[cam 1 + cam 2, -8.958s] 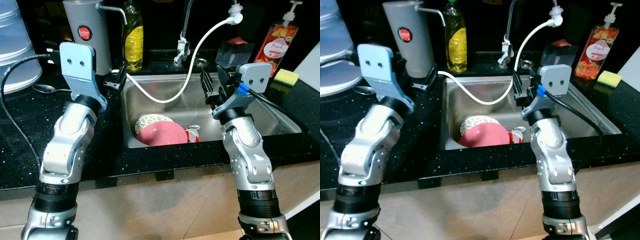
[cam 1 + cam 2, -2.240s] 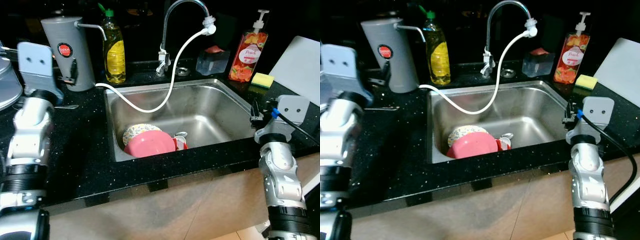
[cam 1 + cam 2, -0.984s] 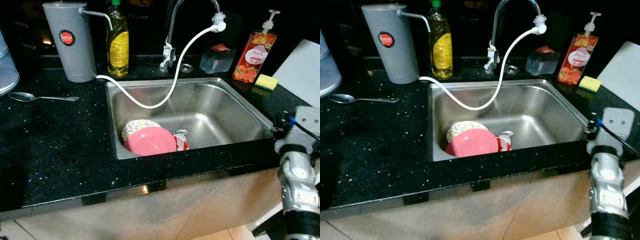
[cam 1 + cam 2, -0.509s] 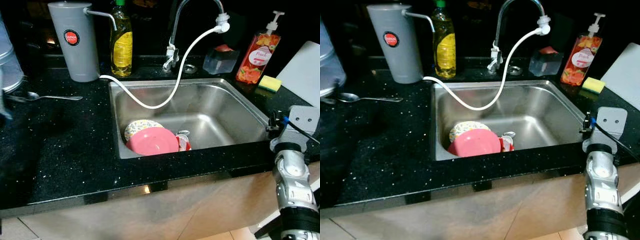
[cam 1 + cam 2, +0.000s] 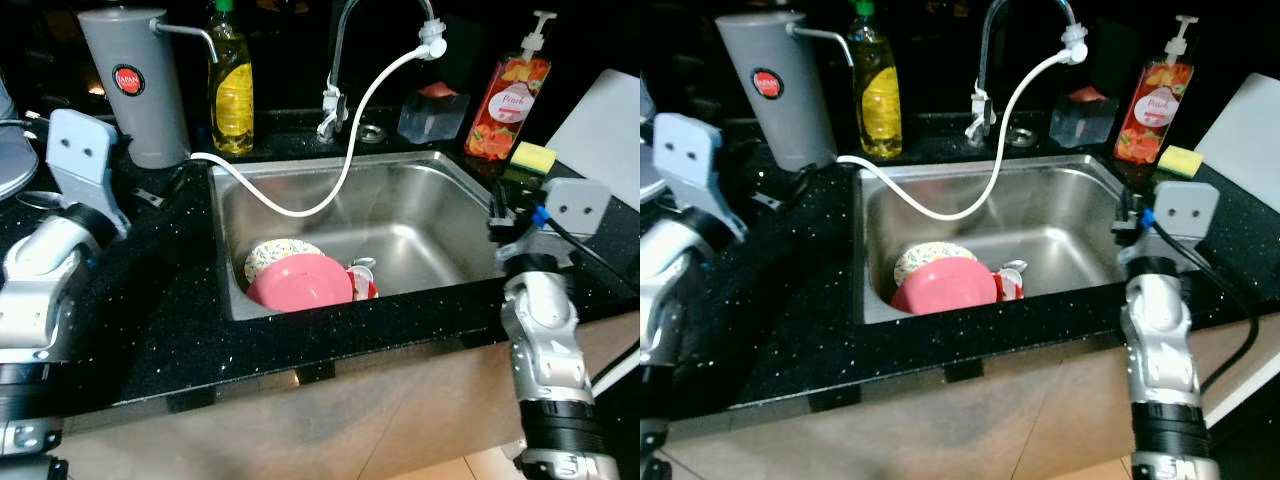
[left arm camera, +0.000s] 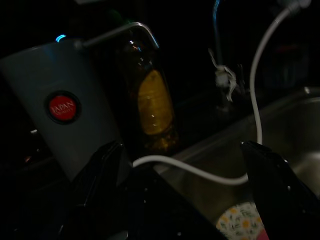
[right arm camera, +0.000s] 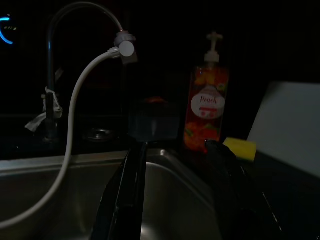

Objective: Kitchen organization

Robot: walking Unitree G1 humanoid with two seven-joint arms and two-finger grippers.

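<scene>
The steel sink (image 5: pixel 455 215) holds a pink plate (image 5: pixel 300 280) lying over a flower-patterned plate (image 5: pixel 268 256), with a small red and white cup (image 5: pixel 362 284) beside them. My left gripper (image 5: pixel 148 197) hovers over the counter left of the sink, in front of the grey water dispenser (image 5: pixel 128 85); the left wrist view shows its fingers (image 6: pixel 102 167) spread wide and empty. My right gripper (image 5: pixel 497 212) is at the sink's right rim. Its fingers (image 7: pixel 131 185) stand apart with nothing between them.
A yellow dish soap bottle (image 5: pixel 232 92), a faucet (image 5: pixel 340 50) with a white hose (image 5: pixel 345 170), a clear container (image 5: pixel 428 110), an orange pump bottle (image 5: pixel 512 95), a yellow sponge (image 5: pixel 532 156) and a white board (image 5: pixel 600 135) line the black counter. A spoon (image 5: pixel 30 198) lies behind my left arm.
My left arm has come up into view at the left of the sink. The right arm has moved in towards the sink's right rim. The camera shifted slightly.
</scene>
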